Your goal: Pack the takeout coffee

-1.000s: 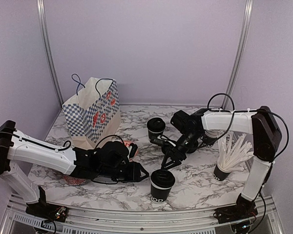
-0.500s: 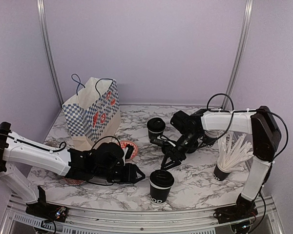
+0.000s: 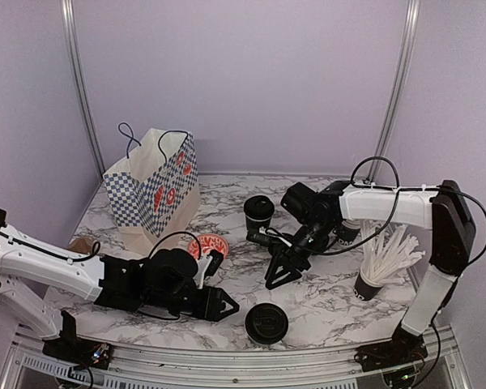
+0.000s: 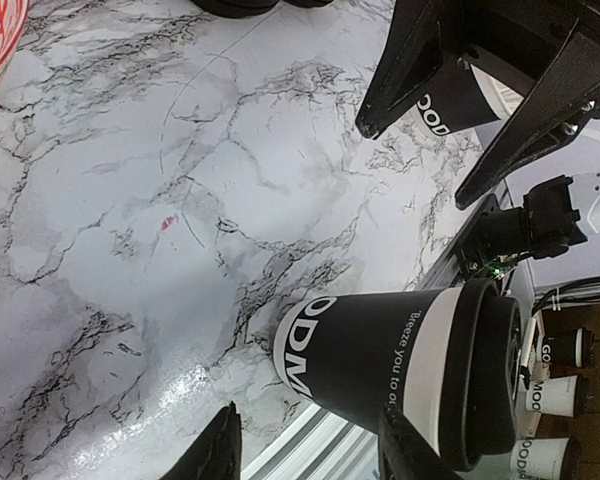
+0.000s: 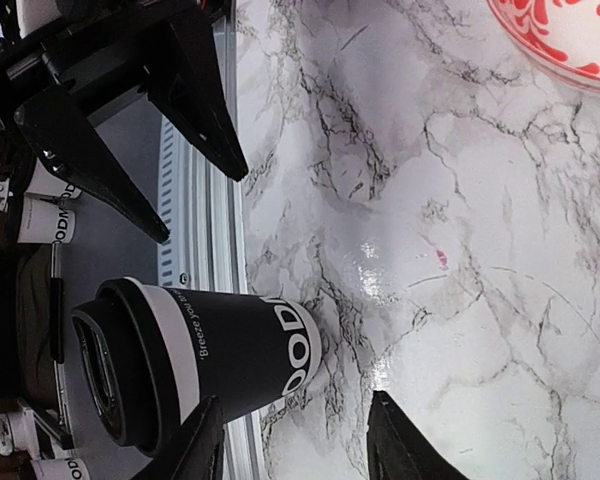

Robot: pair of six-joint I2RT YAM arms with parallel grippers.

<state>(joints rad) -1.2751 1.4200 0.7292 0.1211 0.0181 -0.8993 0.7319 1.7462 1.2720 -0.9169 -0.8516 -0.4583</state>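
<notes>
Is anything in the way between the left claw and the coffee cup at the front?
No, nothing visible. Only bare table lies between the open left gripper and the front coffee cup. The open right gripper is behind the cup, not between them.

A lab-style robot test booth, as shown by plain lilac walls (image 3: 243,81), aluminium corner posts (image 3: 77,89) and a marble-patterned tabletop (image 3: 332,304)

The lidded black cup (image 4: 380,360) is tipping over on the marble table (image 4: 180,200) just ahead of the left gripper's (image 4: 310,448) spread fingers, while the right gripper (image 4: 416,165) gapes farther off, before another black cup (image 4: 448,105).
</notes>
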